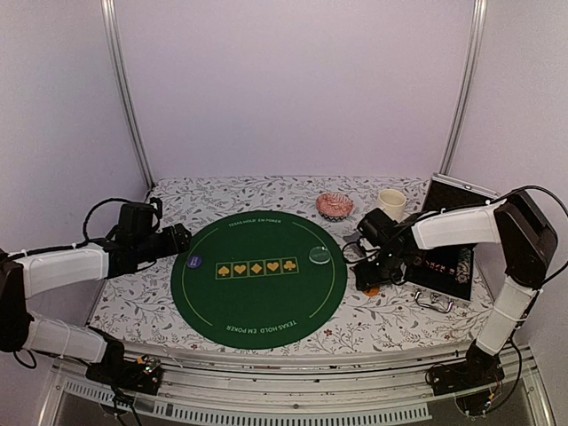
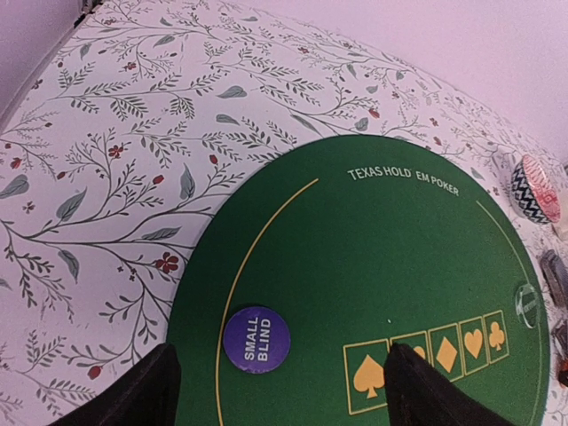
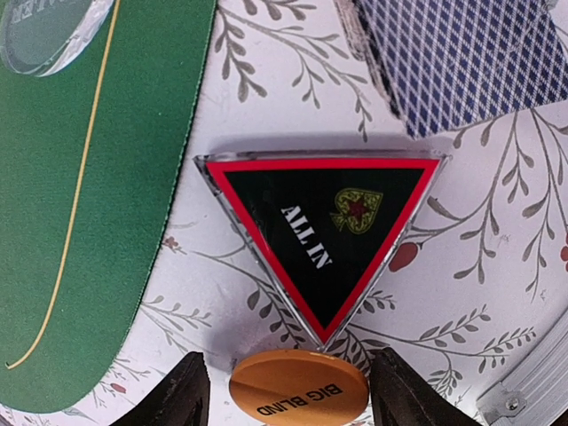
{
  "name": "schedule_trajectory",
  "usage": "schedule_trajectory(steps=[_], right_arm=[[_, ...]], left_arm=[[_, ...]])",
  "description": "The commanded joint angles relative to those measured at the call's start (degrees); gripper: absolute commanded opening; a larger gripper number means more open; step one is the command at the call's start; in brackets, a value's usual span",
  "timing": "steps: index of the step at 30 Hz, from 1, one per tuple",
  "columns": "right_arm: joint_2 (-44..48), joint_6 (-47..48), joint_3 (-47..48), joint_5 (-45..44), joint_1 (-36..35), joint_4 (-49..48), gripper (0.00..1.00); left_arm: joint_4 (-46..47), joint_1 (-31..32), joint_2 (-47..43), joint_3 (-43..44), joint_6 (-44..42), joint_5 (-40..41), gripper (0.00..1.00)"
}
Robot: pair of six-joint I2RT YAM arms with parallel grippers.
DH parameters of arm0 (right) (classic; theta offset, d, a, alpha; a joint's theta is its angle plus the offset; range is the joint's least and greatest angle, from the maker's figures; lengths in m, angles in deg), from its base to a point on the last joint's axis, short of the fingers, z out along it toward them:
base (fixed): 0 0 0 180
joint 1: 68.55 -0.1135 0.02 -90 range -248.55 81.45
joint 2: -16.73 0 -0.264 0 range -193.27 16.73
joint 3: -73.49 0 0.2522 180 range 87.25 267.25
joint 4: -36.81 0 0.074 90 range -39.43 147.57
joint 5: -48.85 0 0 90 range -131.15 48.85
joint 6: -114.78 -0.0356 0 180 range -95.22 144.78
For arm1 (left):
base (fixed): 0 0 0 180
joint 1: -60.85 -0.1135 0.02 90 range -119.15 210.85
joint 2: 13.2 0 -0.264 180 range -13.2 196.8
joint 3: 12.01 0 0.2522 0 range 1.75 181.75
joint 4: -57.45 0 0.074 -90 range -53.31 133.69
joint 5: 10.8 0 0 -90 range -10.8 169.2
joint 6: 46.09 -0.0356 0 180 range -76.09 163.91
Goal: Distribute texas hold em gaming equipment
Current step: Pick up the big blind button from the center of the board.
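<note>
The right gripper (image 3: pixel 291 373) straddles the orange button (image 3: pixel 299 390), which lies off the green mat (image 1: pixel 257 306) at the tip of the triangular marker (image 3: pixel 324 232), probably to carry it onto the mat. I cannot tell whether its fingers pinch it, and the button's near edge is cut off. The left gripper (image 2: pixel 280 359) hangs spread above the blue button (image 2: pixel 257 339), which sits on the mat. The cards (image 3: pixel 461 62) show only partly.

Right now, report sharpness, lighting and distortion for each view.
Top external view: soft, even lilac light, lettering on the round green felt mat barely legible. Left wrist view: round purple Small Blind button crisp. Right wrist view: black-and-red triangular All In marker sharp, clear round disc cropped.
</note>
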Motion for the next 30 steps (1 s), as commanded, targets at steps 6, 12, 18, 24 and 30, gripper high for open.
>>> schedule_trajectory(steps=[6, 12, 18, 24, 30], right_arm=[[-1.2, -1.6, -0.5, -1.0, -0.3, 5.8, 0.64], [-1.5, -1.8, -0.4, -0.9, -0.4, 5.9, 0.50], [-0.7, -1.6, 0.1, -0.3, -0.6, 6.3, 0.41], [1.5, -1.9, 1.2, -0.3, -1.4, 7.7, 0.38], [4.3, -2.8, 5.0, 0.6, -5.3, 9.7, 0.36]], left_arm=[[0.0, 0.6, 0.1, 0.8, -1.0, 0.6, 0.82], [0.0, 0.6, 0.1, 0.8, -1.1, 0.6, 0.82], [0.0, 0.6, 0.1, 0.8, -1.2, 0.8, 0.82], [0.0, 0.6, 0.0, 0.8, -1.3, 0.7, 0.82], [0.1, 0.6, 0.0, 0.8, -1.5, 0.9, 0.82]])
